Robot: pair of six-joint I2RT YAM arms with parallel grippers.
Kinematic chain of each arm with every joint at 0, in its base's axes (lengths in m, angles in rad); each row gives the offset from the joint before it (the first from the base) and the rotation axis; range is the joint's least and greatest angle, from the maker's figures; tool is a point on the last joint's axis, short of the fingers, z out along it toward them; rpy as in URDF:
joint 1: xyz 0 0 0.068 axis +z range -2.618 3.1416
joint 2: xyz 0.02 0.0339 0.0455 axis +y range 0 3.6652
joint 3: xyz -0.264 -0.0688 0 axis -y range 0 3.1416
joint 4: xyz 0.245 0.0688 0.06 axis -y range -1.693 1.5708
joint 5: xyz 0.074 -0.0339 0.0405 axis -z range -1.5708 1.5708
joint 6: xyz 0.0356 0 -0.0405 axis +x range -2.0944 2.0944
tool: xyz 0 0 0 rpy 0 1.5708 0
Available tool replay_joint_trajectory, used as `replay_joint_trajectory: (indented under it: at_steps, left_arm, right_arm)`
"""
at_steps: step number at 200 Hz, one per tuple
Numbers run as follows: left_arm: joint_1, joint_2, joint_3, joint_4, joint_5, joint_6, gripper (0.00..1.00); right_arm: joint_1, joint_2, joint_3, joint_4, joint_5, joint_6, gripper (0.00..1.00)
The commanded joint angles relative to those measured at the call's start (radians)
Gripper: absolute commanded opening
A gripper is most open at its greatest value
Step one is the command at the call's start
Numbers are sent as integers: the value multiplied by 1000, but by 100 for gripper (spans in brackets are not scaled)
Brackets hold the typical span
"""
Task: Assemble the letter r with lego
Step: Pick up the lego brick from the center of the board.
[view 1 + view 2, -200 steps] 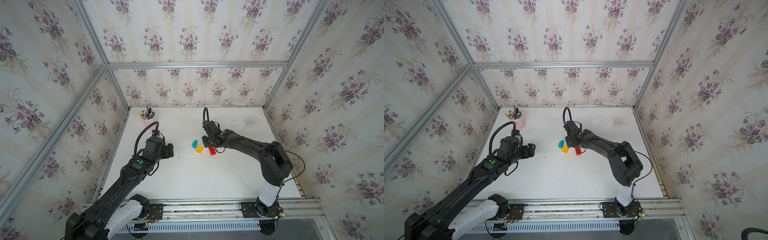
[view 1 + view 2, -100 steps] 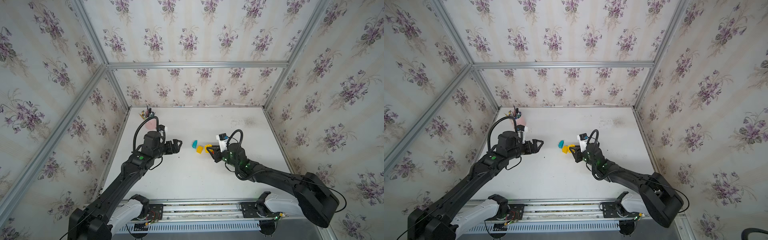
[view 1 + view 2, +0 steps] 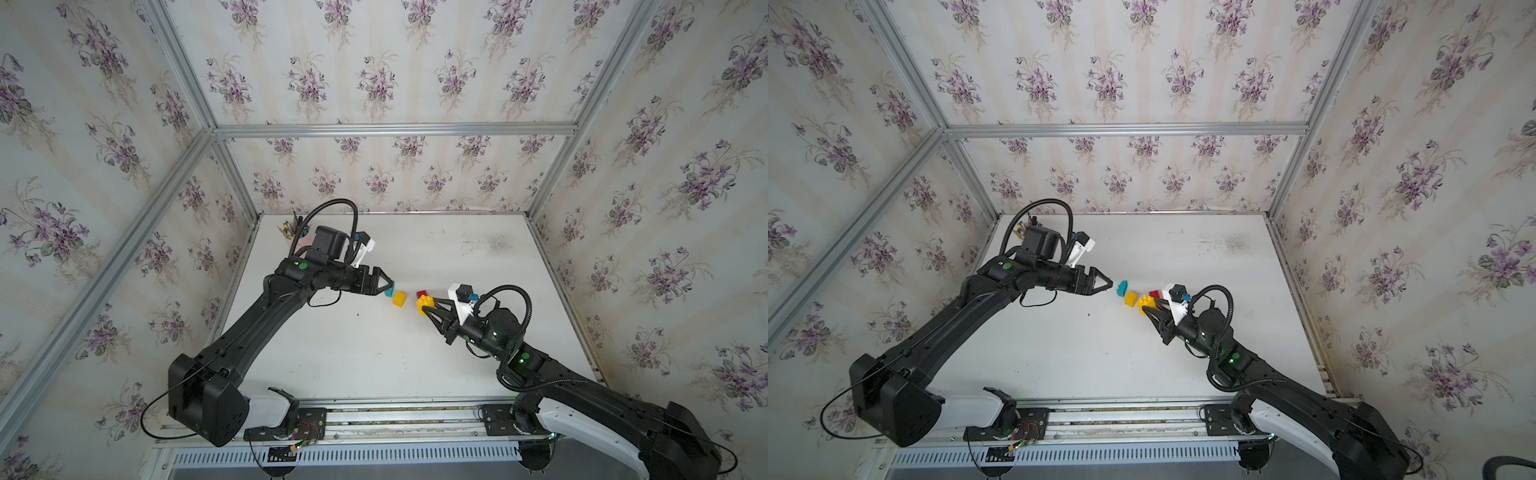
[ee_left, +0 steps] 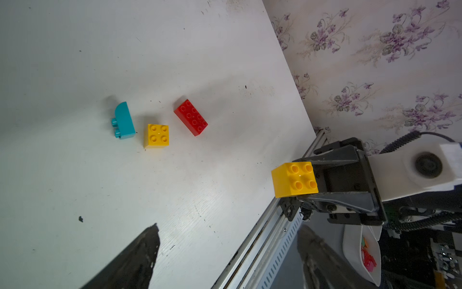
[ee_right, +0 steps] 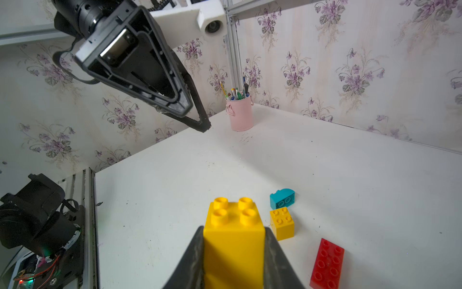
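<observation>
My right gripper (image 5: 233, 228) is shut on a yellow lego brick (image 5: 233, 220), held studs up above the table (image 3: 424, 306). On the table lie a second yellow brick (image 4: 156, 135), a teal brick (image 4: 123, 121) on its side and a longer red brick (image 4: 191, 117), all apart from each other. My left gripper (image 4: 227, 226) hovers open and empty, its tips just left of the teal brick (image 3: 1122, 288) in the top right view and partly over it in the top left. No bricks are joined, so no letter r shows.
A pink pen cup (image 5: 240, 113) stands in the far left corner of the white table (image 3: 374, 357). Aluminium rails run along the front edge (image 3: 399, 415). Flowered walls close in three sides.
The right arm has pulled back toward the front right, holding the yellow brick off the table. The left gripper has swung right, close to the teal brick.
</observation>
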Motion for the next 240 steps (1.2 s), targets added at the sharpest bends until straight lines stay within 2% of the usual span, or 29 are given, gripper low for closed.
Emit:
replay_joint_trajectory:
  at_steps: [1, 38, 62, 121, 178, 240]
  left_arm:
    - [-42, 51, 45, -105, -3, 33, 83]
    - [-131, 128, 130, -145, -64, 16, 83]
    - [-166, 172, 161, -133, -57, 0, 81]
    - [-211, 229, 187, -103, -24, -25, 79]
    - [-224, 245, 165, -148, -69, -27, 71]
    - [-248, 254, 157, -94, 13, -37, 63]
  right_arm:
    - [8, -4, 1, -43, 14, -49, 20]
    - [51, 29, 37, -93, 27, -94, 21]
    - [69, 46, 52, -102, 36, -110, 21]
    - [124, 99, 69, -103, 78, -138, 21]
    - [133, 91, 64, -60, 128, -149, 20]
    - [136, 92, 60, -60, 123, -143, 20]
